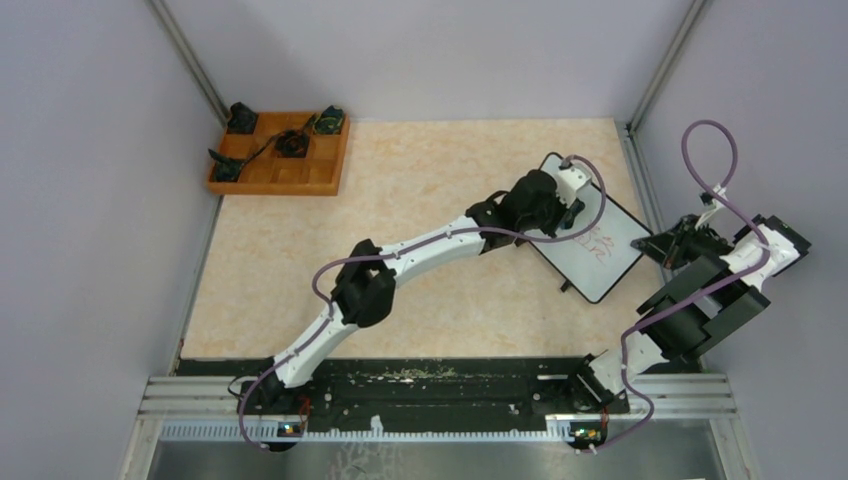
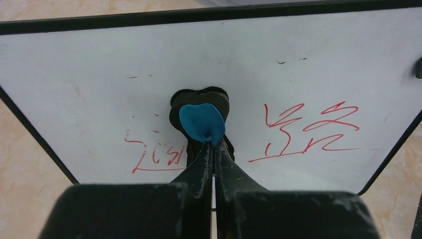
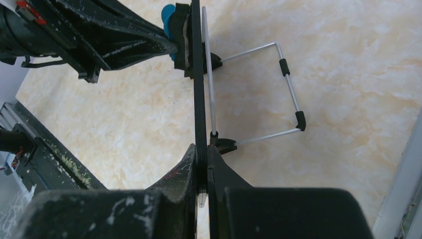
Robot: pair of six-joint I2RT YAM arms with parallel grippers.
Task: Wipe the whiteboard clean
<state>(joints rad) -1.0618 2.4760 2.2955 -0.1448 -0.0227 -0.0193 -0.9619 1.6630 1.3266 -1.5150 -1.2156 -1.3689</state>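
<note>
The whiteboard [image 1: 588,262] stands tilted on a wire stand [image 3: 290,89] at the right of the table. Red handwritten marks [image 2: 308,132] cover its lower face, with more at the right. My left gripper [image 2: 214,147] is shut on the blue tab of a black eraser [image 2: 201,122], which is pressed on the board between the two groups of marks. In the top view the left gripper [image 1: 578,212] hangs over the board and the eraser shows beside it. My right gripper [image 3: 201,149] is shut on the board's black edge [image 3: 198,99], seen edge-on; from above the right gripper [image 1: 655,248] is at the board's right side.
A wooden compartment tray [image 1: 280,155] with several dark objects sits at the far left corner. Grey walls and metal posts [image 1: 655,65] enclose the table. The board's stand reaches out behind it towards the right wall. A black rail [image 1: 440,385] runs along the near edge.
</note>
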